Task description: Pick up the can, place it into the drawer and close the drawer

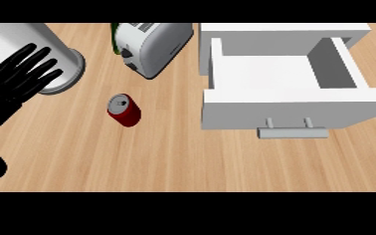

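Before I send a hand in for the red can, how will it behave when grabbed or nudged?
The can stands upright on the counter, taller than wide, so a sideways nudge could probably tip it. Once on its round side it would likely roll. It looks rigid and smooth, so fingers may slip.

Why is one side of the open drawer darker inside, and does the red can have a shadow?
In the head view, the drawer has a grey, shaded right inner wall while its floor is bright white; the can casts only a faint, soft shadow on the wooden counter; the toaster shows a pale sheen on top, and the left hand looks flat black.
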Robot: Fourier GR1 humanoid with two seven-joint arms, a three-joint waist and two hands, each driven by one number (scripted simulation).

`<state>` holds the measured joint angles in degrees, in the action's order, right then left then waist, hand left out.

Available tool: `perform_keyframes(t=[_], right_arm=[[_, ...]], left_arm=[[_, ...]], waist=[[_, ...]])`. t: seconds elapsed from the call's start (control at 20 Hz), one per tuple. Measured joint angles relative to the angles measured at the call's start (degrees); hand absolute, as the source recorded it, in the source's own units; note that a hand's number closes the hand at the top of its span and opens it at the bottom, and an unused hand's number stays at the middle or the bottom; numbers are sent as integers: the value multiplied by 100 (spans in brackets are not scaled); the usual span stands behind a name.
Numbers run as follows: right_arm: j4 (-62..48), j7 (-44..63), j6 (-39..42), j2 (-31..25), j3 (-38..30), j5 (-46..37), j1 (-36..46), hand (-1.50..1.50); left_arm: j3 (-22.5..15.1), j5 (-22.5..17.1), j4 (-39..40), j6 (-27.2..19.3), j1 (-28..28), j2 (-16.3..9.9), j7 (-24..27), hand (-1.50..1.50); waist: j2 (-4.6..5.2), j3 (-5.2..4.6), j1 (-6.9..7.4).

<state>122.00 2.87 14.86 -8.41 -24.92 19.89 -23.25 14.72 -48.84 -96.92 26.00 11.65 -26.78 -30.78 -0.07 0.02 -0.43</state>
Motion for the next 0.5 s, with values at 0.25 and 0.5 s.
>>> perform_keyframes(t=[0.25,0.5], right_arm=[[124,87,147,139,-84,-2,-42,-150],[247,241,285,184,-275,141,-76,-150]], left_arm=[[-228,484,361,-74,207,370,223,-150],[-439,967,784,-175,468,646,412,-150]], waist=[[5,-1,-4],[7,-2,-11]])
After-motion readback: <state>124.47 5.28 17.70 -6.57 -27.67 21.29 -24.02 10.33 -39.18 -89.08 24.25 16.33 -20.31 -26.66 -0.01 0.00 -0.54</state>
